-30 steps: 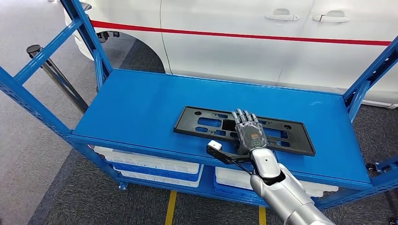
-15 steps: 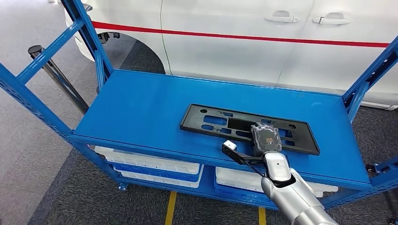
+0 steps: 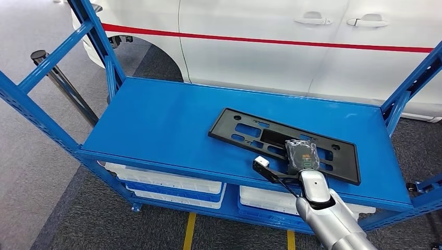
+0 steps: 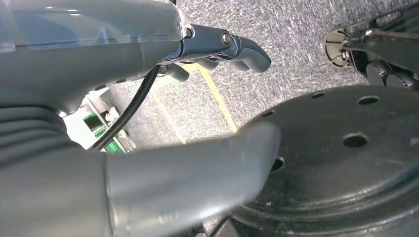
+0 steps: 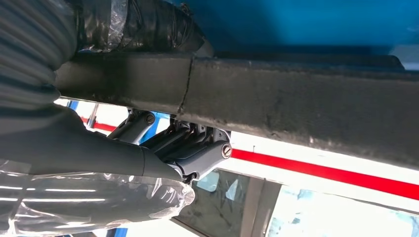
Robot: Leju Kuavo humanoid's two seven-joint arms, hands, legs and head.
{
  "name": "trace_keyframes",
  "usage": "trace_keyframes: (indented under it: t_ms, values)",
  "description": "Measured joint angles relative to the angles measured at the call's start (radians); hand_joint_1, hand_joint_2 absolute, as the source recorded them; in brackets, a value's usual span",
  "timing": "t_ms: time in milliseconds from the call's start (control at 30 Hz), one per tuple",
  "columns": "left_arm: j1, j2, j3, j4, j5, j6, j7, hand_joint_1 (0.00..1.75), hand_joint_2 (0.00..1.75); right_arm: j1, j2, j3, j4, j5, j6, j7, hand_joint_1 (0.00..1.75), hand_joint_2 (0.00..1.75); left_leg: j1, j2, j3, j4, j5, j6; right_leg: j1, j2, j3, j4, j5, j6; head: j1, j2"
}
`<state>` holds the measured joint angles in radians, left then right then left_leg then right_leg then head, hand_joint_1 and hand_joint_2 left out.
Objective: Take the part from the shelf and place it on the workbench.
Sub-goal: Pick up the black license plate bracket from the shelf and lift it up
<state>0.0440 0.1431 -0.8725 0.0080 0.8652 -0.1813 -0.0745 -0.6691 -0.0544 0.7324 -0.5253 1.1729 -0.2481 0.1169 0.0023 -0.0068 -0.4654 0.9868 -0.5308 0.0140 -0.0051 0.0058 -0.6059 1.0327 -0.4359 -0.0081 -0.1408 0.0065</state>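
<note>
The part, a long black plate frame with cut-outs [image 3: 245,127], lies slantwise on the blue shelf top [image 3: 156,120], its right end close to the front edge. My right hand [image 3: 301,155] grips it at the near edge, right of the middle, fingers curled over the top. The right wrist view shows the plate's dark edge [image 5: 296,103] running across, clamped in my right hand [image 5: 188,148]. In the left wrist view my left hand [image 4: 99,74] hangs over the grey carpet, thumb [image 4: 197,173] and fingers apart, holding nothing.
A white car with a red stripe [image 3: 271,57] stands right behind the shelf. Blue uprights rise at the left [image 3: 31,104] and right [image 3: 412,83]. White bins [image 3: 167,185] fill the lower level. A dark post [image 3: 57,78] leans at the left.
My right hand went from lying flat on the plate to curling around it. The plate has slid right and turned, its right end swinging toward the front edge.
</note>
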Motion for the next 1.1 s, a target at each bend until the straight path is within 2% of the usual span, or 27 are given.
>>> trace_keyframes:
  t_ms: [433,567,600,733,933,1033,1100]
  values:
    - [-0.002,0.0,0.004,0.0,0.004,0.007,0.004,0.0,1.75,0.011,-0.004,-0.024,-0.021,0.002,0.004,-0.008,1.75,1.75,0.0,0.0,0.0,0.0,0.0,0.0,0.0,0.0,0.0,0.0,0.0,0.0,0.0,0.0]
    - [-0.009,-0.002,0.006,0.0,0.03,0.11,0.02,0.0,1.75,0.042,-0.015,-0.045,-0.078,-0.015,-0.023,-0.048,1.75,1.75,0.0,0.0,-0.001,0.0,0.0,0.0,0.0,0.0,-0.001,-0.001,0.0,0.0,0.0,0.0]
    - [-0.01,-0.002,0.007,0.0,0.033,0.111,0.018,0.0,1.75,0.051,-0.022,-0.049,-0.099,-0.027,-0.031,-0.067,1.75,1.75,0.0,0.0,-0.002,0.0,0.0,0.0,0.0,0.0,-0.001,-0.001,0.0,0.0,0.0,0.0]
    - [-0.011,-0.002,0.007,0.0,0.038,0.101,0.012,0.0,1.75,0.082,-0.079,-0.067,-0.258,-0.084,-0.033,-0.141,1.75,1.75,-0.001,0.0,-0.006,0.003,0.0,0.0,-0.002,0.0,-0.005,-0.001,0.001,0.002,0.0,0.0]
    - [-0.009,-0.002,0.001,0.0,0.042,0.093,0.013,0.0,1.75,0.092,-0.223,-0.092,-0.587,-0.065,-0.029,-0.22,1.75,1.75,-0.003,-0.001,-0.013,0.011,-0.002,0.003,-0.005,0.0,-0.011,-0.001,0.004,0.007,0.0,0.0]
    - [-0.01,-0.002,-0.003,0.0,0.045,0.091,0.014,0.0,1.75,0.093,-0.276,-0.092,-0.675,-0.05,-0.031,-0.24,1.75,1.75,-0.004,-0.001,-0.018,0.018,-0.003,0.009,-0.006,0.0,-0.01,-0.001,0.008,0.015,0.0,0.0]
    - [-0.01,-0.002,-0.004,0.0,0.047,0.087,0.015,0.0,1.75,0.094,-0.302,-0.092,-0.709,-0.044,-0.035,-0.246,1.75,1.75,-0.003,0.0,-0.018,0.013,0.006,0.017,-0.006,0.001,-0.01,-0.005,0.013,0.024,0.0,0.0]
